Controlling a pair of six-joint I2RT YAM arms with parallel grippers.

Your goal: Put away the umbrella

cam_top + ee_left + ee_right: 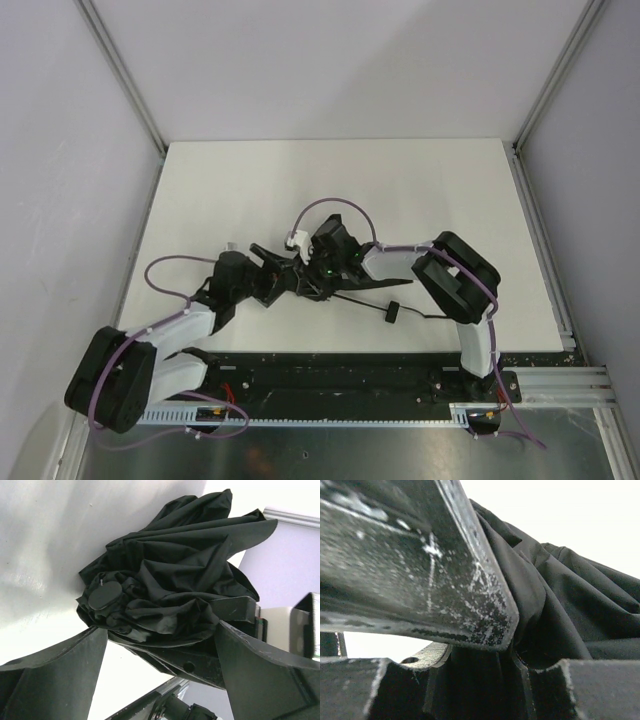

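From above, the umbrella (375, 287) lies in the middle of the bench (250, 180) between both arms. At the left wrist, the left claw (160, 630) stands spread around the soft, bunched canopy (170, 580). At the right, the right claw (515, 652) pinches that slippery, light fabric; I judge the stiff shaft (362, 299) the surer hold.

The umbrella (175, 585) is matte black all over, including its round end cap (105, 596). The worktop (400, 190) is plain white. The 2 arms (190, 325) are white and black, with purple cables (330, 205). The right pincer (520, 652) is black, its finger (435, 570) flecked with whitish scuffs. The walls (60, 150) are pale lilac-grey.
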